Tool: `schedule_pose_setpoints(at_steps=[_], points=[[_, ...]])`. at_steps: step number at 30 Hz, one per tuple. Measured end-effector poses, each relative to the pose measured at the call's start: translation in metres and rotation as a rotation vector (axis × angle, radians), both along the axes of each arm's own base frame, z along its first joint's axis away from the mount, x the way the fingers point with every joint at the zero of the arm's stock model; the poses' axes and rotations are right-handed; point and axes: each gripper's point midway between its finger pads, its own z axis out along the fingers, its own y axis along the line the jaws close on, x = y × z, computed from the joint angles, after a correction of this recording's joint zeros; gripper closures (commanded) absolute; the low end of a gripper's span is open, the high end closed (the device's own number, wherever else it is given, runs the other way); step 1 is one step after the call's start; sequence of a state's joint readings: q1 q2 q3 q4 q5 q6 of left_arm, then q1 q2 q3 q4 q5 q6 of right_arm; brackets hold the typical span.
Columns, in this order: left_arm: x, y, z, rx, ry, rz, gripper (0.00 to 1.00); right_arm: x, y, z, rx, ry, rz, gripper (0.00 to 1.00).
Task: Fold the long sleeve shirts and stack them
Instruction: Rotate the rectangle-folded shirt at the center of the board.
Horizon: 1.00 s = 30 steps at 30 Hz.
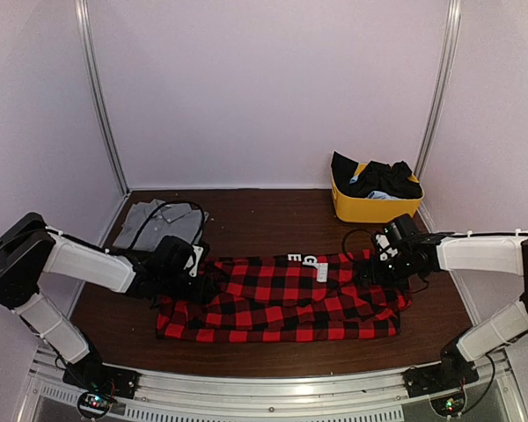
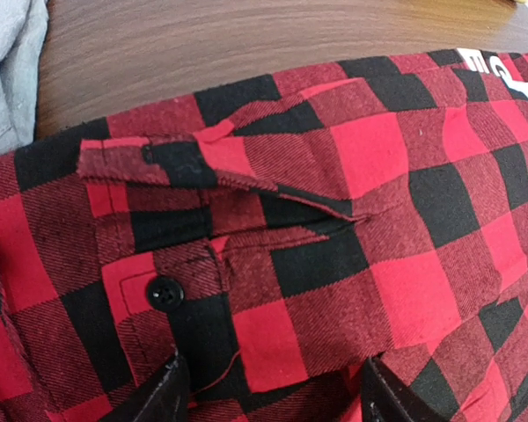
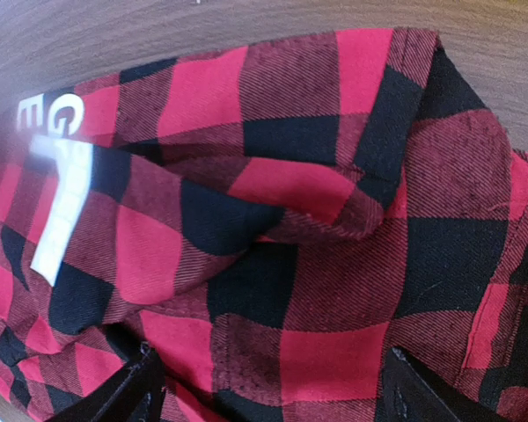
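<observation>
The red-and-black check flannel shirt point(image 1: 282, 303) lies folded into a long band across the table's middle, its white neck label point(image 1: 322, 272) near the back edge. My left gripper point(image 1: 196, 274) hovers over the shirt's left end. In the left wrist view the left gripper point(image 2: 273, 374) is open, with a black button point(image 2: 165, 292) and flat cloth below it. My right gripper point(image 1: 380, 264) is at the shirt's right end. In the right wrist view the right gripper point(image 3: 271, 360) stands wide open over rumpled flannel point(image 3: 317, 264), holding nothing. The grey collared shirt point(image 1: 163, 221) lies folded at the back left.
A yellow bin point(image 1: 370, 209) with dark clothes in it stands at the back right by the wall. White letters point(image 1: 309, 260) show along the flannel's back edge. Bare brown wood point(image 1: 264, 220) runs between the grey shirt and the bin.
</observation>
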<state>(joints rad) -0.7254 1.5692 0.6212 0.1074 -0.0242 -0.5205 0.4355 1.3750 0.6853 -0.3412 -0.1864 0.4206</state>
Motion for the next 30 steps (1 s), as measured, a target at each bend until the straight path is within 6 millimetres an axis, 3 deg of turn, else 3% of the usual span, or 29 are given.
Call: schedule_pose_setpoints(at_steps=[7, 15, 22, 30], points=[[-0.01, 0.009, 0.002, -0.036, -0.012, 0.02, 0.32, 0.003, -0.004, -0.026, -0.032, 0.056, -0.013, 0.14], [-0.029, 0.031, 0.008, -0.063, -0.029, 0.064, 0.31, 0.054, 0.03, -0.023, 0.009, 0.002, 0.061, 0.15], [-0.026, 0.038, 0.039, -0.109, -0.112, 0.1, 0.31, 0.116, 0.093, -0.019, 0.026, -0.066, 0.203, 0.15], [-0.034, 0.043, 0.038, -0.102, -0.078, 0.105, 0.29, 0.203, 0.163, -0.014, 0.074, -0.177, 0.314, 0.13]])
